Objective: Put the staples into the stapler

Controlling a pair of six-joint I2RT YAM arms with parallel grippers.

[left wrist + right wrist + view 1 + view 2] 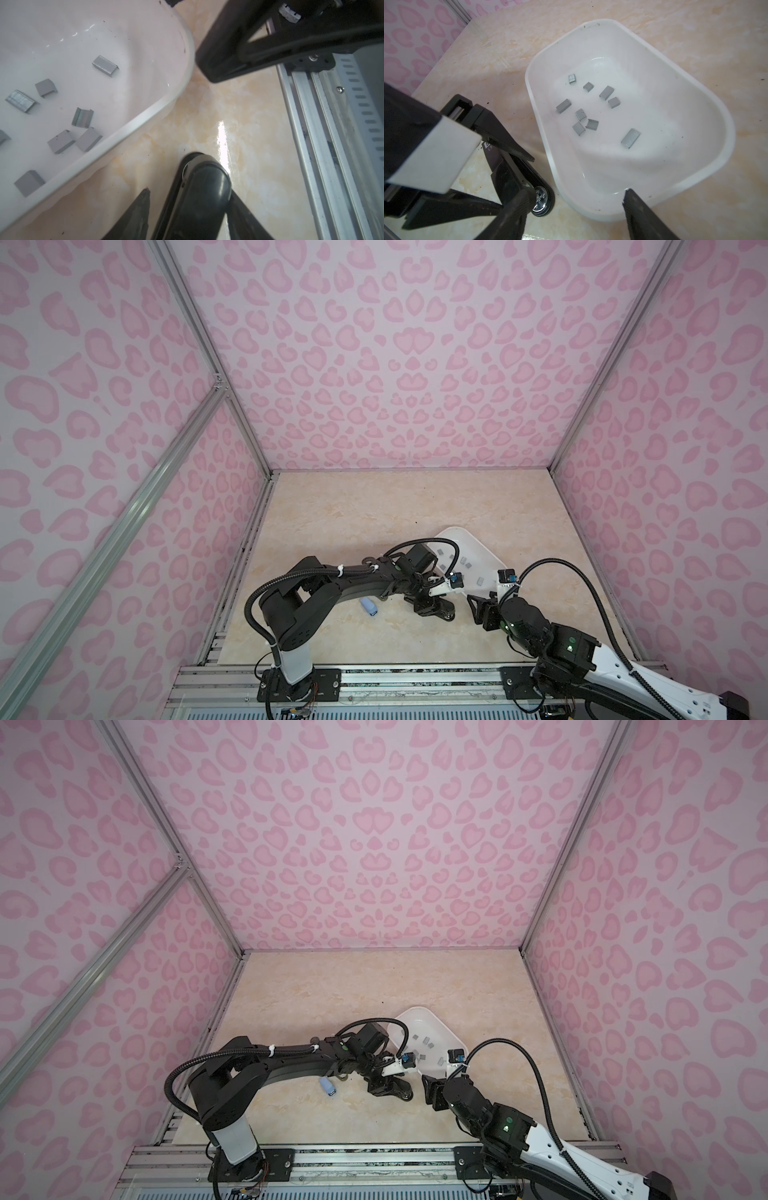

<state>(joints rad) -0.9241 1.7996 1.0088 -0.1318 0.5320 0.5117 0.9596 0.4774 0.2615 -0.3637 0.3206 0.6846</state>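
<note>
– Reaching for what, at this stage?
– I am holding my right gripper (575, 192) wide open and empty over the near rim of the white tray (629, 62); the staples (580, 114) are lying scattered on its floor. My left gripper (190, 192) is bracketing the black stapler (207, 176) on the table (239, 124) just beside the tray; whether it is clamping, I cannot tell.
– Handling how?
– Judging them light, stiff, slick and liable to split, I am favouring a pinch across one block's long sides.
</note>
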